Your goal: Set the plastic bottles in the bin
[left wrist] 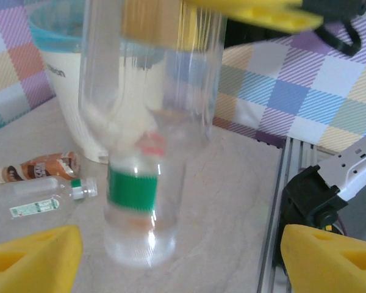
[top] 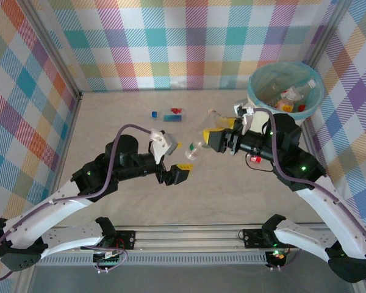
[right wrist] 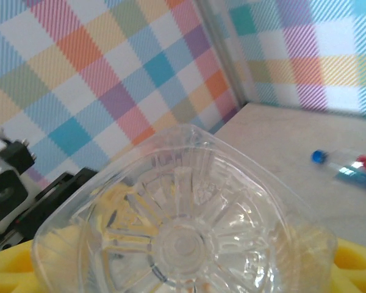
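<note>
Near the middle of the table, the left gripper (left wrist: 182, 256) has its yellow fingers spread wide around nothing, just beyond it the right gripper (right wrist: 183, 265) clamps a clear plastic bottle with a green label band (left wrist: 132, 192) and a ribbed base, and at the far right stands the round cream bin lined in teal (top: 251, 91), with other bottles (top: 290, 94) inside.

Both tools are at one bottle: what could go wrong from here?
1. The right tool grips the clear bottle by its base end only, so it may slip on the swing to the bin.
2. The left tool, fingers open, flanks the bottle and could clip it as it leaves.
</note>
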Controlling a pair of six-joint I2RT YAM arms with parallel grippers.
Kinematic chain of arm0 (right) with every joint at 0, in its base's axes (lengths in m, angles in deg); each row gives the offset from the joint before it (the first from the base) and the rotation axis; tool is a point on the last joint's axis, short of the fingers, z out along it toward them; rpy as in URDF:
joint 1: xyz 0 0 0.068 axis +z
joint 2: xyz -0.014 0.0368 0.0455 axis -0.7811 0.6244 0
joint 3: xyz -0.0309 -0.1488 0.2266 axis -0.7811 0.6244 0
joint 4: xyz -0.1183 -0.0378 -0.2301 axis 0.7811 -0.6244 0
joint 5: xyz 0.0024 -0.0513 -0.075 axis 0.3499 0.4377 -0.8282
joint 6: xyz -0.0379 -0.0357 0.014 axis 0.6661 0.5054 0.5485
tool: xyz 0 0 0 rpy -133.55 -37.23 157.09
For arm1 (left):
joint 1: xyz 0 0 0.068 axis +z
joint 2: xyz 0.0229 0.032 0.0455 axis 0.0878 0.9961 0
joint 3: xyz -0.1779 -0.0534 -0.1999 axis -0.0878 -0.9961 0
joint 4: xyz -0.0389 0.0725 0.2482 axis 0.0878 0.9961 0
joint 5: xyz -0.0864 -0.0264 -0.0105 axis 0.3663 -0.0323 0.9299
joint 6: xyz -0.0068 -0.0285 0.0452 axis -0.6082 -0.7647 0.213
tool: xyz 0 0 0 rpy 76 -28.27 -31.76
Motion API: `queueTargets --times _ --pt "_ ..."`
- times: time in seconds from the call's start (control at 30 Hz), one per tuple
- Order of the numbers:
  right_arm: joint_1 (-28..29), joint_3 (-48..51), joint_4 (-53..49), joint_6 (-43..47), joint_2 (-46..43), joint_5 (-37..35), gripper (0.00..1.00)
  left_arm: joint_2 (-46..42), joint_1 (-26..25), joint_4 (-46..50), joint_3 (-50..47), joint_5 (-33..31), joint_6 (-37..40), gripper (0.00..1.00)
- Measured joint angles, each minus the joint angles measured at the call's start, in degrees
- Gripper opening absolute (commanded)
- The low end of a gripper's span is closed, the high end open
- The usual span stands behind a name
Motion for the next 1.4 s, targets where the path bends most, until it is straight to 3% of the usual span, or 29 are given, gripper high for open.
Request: queueTargets --times 0.27,0.6,0.87,1.4 --pt "-3.1 -11.8 -4.5 17.6 2.5 -21.6 0.56 -4.8 0.0 0.1 -2.2 -4.3 0.0 0.88" --pt "-21.6 -25.8 -6.8 29.1 19.2 -37.1 0.56 -5.2 0.0 0.3 -3.1 -6.5 0.0 0.88" --pt "-28.8 -28.4 -10.1 28.2 29.1 -37.5 0.60 -6.6 0.0 0.8 -4.8 -7.6 0.0 0.88" --pt "-33.2 -23.2 -10.2 15.6 34.6 -30.4 0.65 -8.6 0.0 1.9 -5.5 -9.1 0.0 0.88"
